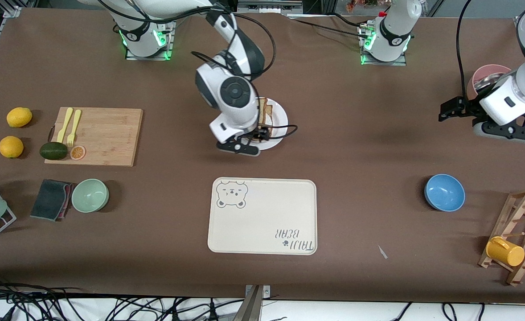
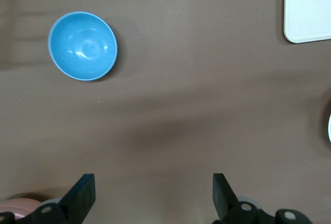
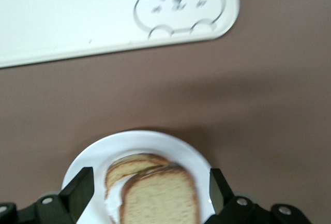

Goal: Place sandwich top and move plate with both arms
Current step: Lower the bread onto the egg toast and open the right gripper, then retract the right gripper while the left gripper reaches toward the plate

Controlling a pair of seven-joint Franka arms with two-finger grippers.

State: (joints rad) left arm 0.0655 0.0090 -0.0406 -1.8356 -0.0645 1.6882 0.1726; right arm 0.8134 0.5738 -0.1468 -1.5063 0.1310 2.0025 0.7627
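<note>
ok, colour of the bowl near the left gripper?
Blue bowl, clearest in the left wrist view.

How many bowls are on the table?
3: a pale green bowl beside the dark folded cloth, a blue bowl near the wooden rack, and a pink bowl partly hidden by the left arm.

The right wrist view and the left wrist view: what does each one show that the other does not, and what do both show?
Only the right wrist view shows the bread stacked on the white plate, between the open fingers of the right claw, and the bear drawing on the tray. Only the left wrist view shows the blue bowl and the open left claw over bare table. Both show the brown table and part of the cream tray.
</note>
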